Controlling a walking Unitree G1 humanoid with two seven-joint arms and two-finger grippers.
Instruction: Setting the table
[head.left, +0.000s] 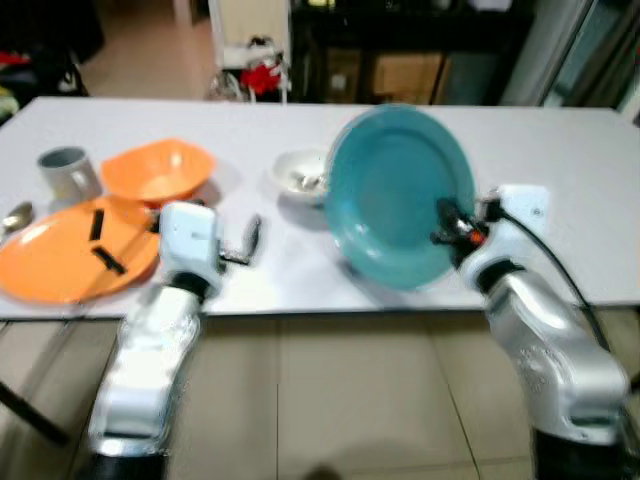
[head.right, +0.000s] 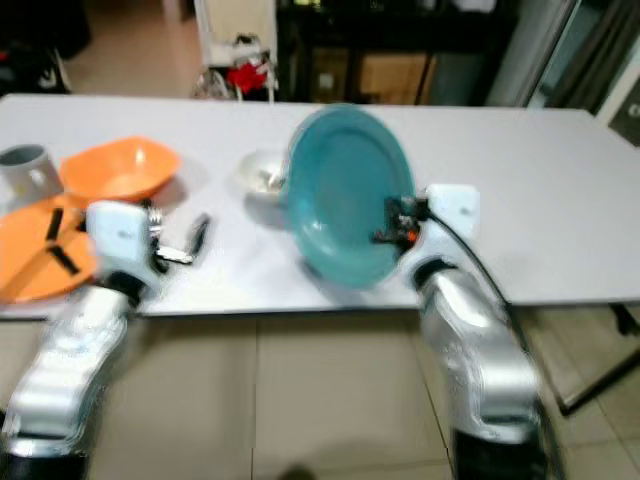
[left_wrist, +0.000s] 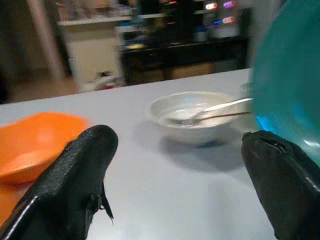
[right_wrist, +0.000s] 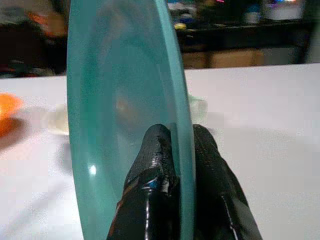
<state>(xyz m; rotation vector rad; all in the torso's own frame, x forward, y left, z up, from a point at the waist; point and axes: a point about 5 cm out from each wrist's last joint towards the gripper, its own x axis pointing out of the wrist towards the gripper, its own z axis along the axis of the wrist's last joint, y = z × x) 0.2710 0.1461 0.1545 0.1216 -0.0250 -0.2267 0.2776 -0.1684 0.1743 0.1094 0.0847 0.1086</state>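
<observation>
Right tool pinches the teal plate's rim, tilted above the table; left tool gapes wide.

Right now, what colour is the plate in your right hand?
Teal plate, pinched by the right hand; clearest in the left eye view.

Table: a long white tabletop is spanning the room.
Floor: beige tiles are running beneath it.
Behind: dark shelving is holding brown boxes, beside a pale cabinet.
Light: soft indoor light is falling evenly.
</observation>
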